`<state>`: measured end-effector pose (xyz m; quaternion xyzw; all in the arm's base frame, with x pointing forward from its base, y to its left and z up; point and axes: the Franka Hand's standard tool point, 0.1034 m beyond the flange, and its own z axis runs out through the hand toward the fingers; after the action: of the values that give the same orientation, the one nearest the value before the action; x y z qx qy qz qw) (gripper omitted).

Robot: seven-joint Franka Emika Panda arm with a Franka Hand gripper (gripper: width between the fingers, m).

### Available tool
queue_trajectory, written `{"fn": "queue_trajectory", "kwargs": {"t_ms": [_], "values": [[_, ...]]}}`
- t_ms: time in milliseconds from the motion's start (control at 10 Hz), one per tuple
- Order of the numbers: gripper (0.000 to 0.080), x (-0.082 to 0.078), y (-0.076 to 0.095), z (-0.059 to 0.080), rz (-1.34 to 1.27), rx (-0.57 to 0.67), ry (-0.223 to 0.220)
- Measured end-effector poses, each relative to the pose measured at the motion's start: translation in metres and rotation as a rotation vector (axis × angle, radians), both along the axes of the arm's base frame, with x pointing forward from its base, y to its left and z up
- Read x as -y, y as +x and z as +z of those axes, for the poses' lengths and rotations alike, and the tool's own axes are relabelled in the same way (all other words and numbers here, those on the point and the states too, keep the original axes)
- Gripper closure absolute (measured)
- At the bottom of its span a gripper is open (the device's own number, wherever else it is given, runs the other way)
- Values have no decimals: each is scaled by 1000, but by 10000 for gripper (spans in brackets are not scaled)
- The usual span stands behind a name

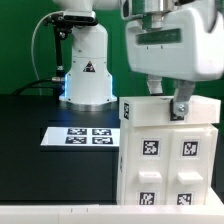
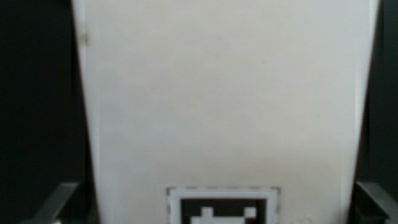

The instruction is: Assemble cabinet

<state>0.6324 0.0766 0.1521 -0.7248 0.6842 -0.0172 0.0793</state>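
Note:
The cabinet [image 1: 165, 155] is a big white box with black-and-white tags on its near face. It stands upright, slightly tilted, at the exterior view's lower right. My gripper [image 1: 167, 100] comes down on its top edge, one finger [image 1: 181, 106] in front and one behind. In the wrist view the cabinet's white face [image 2: 222, 100] fills the space between the fingers, with a tag near the gripper [image 2: 219, 205]. A dark fingertip [image 2: 59, 203] shows at each side, close against the white edges. The gripper looks shut on the cabinet.
The marker board [image 1: 83, 135] with its printed tags lies flat on the black table, at the exterior view's left of the cabinet. The arm's white base [image 1: 85, 70] stands behind it, with a cable at its left.

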Motion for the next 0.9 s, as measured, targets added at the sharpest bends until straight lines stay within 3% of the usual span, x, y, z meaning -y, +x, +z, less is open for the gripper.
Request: {"fn": "queue_trajectory", "kwargs": {"t_ms": [200, 300, 400, 500, 800, 900], "values": [[246, 0, 0, 0, -121, -8, 30], [149, -1, 0, 0, -118, -9, 30], [149, -1, 0, -1, -117, -9, 29], [26, -1, 0, -1, -112, -9, 29], [5, -11, -10, 18, 186, -75, 35], [1, -13, -9, 18, 235, -57, 27]]}}
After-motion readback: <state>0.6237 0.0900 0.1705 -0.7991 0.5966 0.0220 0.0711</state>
